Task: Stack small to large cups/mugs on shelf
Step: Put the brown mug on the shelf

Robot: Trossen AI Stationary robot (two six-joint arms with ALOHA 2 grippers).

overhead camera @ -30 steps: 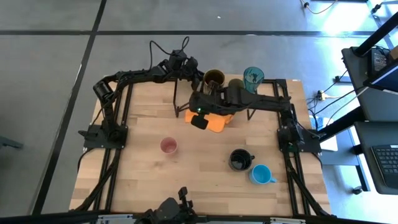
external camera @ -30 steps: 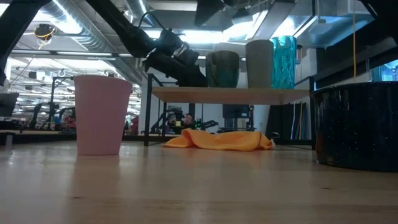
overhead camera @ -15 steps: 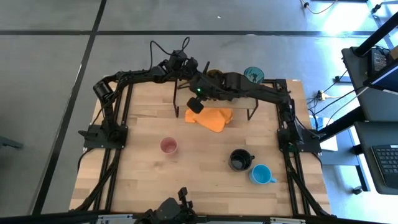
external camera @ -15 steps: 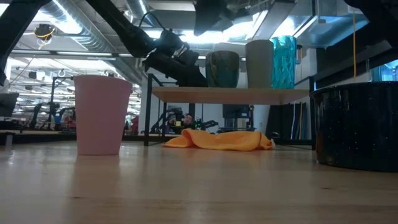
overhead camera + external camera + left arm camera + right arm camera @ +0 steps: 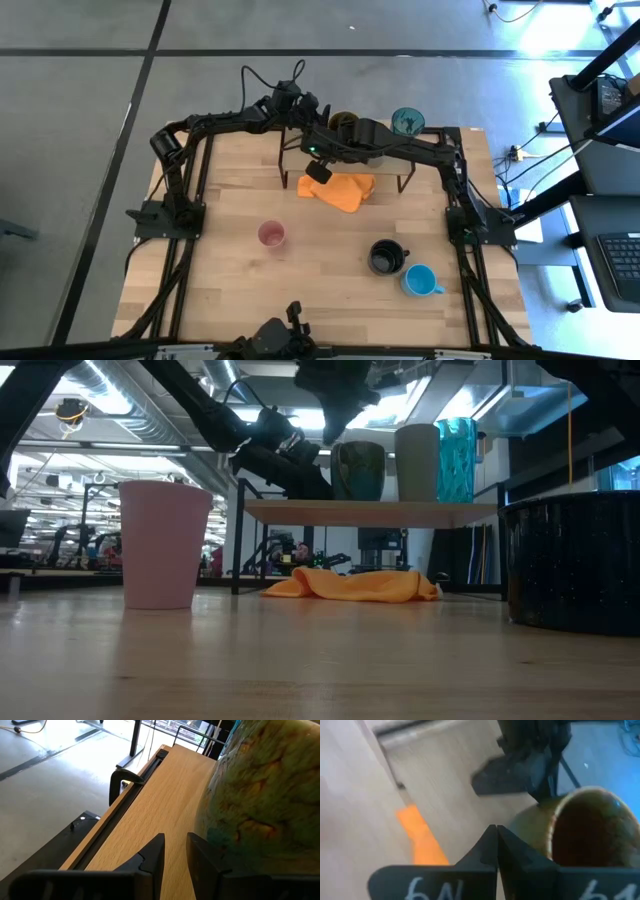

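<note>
The shelf (image 5: 370,511) stands at the table's far edge. On it stand the mustard-brown mug (image 5: 357,470), the olive-grey cup (image 5: 417,460) and the teal tumbler (image 5: 455,458). My left gripper (image 5: 176,855) is low over the shelf board, just left of the mustard-brown mug (image 5: 260,800), its fingers a little apart and empty. My right gripper (image 5: 496,840) is shut and empty, above the shelf's near side (image 5: 318,172), with the mug (image 5: 580,830) below it. The pink cup (image 5: 271,235), black mug (image 5: 386,257) and light blue mug (image 5: 420,280) stand on the table.
An orange cloth (image 5: 340,190) lies on the table under and in front of the shelf. My right arm (image 5: 400,150) lies over the shelf and hides the olive-grey cup in the high view. The black mug (image 5: 575,560) stands close to the low camera.
My right gripper has gone from above the orange cloth toward the table's far edge, to the shelf and the mustard-brown mug. It shows lower in the low view now. The cups have not moved.
</note>
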